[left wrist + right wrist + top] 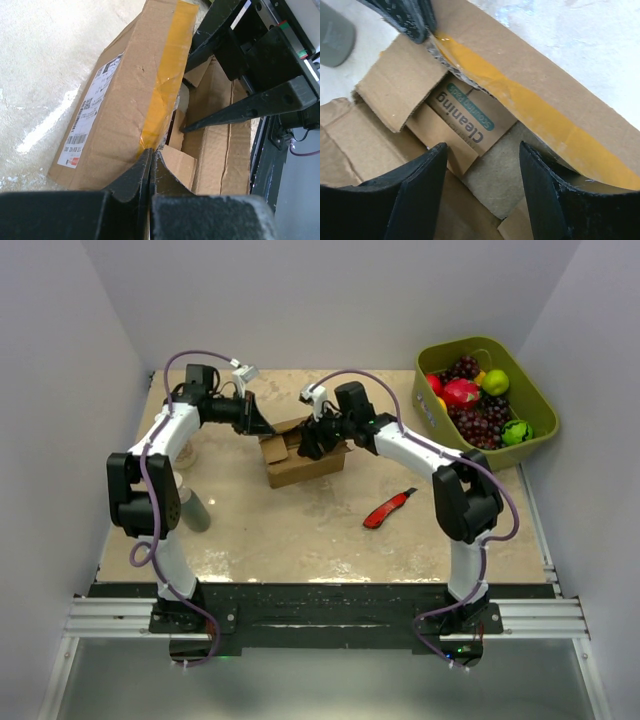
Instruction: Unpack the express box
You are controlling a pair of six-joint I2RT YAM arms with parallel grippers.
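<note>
Where white walls (330,300) close in on three sides, a sandy surface (300,535) with shiny spots holds the box (300,465) near its middle, top open. The left claw (151,152) pinches the flap (131,100) with yellow tape (167,85). The right claw (482,150) hangs over the inside, fingers spread apart, above a small pack (470,117) marked Cleaning. A red cutter (390,508) lies nearby, a grey can (196,512) stands left, and a green bin (532,388) of fruit sits far right.

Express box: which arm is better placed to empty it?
Right: the right gripper hangs open over the Cleaning packet inside the express box; the left gripper is shut on a flap.
</note>
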